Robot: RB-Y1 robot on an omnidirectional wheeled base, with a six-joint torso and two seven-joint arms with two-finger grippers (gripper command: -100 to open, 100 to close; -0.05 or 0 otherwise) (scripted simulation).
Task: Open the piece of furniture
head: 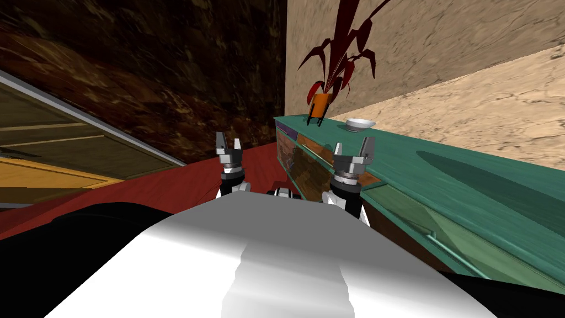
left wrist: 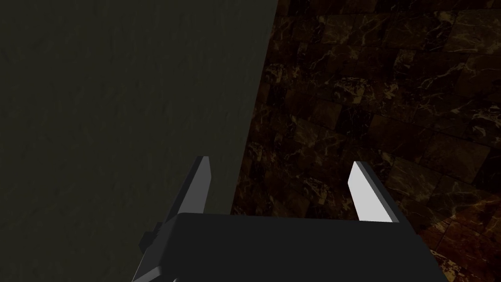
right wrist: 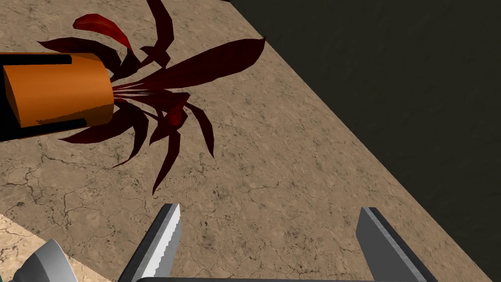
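Observation:
A long teal sideboard (head: 469, 182) runs along the tan wall on my right, its front showing several panels and drawers (head: 298, 165) in brown and green tones. My right gripper (head: 353, 148) is raised in front of the sideboard's front, open with nothing between its fingers (right wrist: 164, 240). My left gripper (head: 228, 144) is held up over the red floor, apart from the sideboard, also open and holding nothing; its fingers (left wrist: 364, 191) point at a dark marbled wall.
On the sideboard's far end stand an orange pot with a dark red plant (head: 321, 105) and a white bowl (head: 360, 124); the plant (right wrist: 63, 93) also shows beyond the right gripper. A red floor (head: 182, 176) lies ahead. A wooden door or panel (head: 66, 149) is at left.

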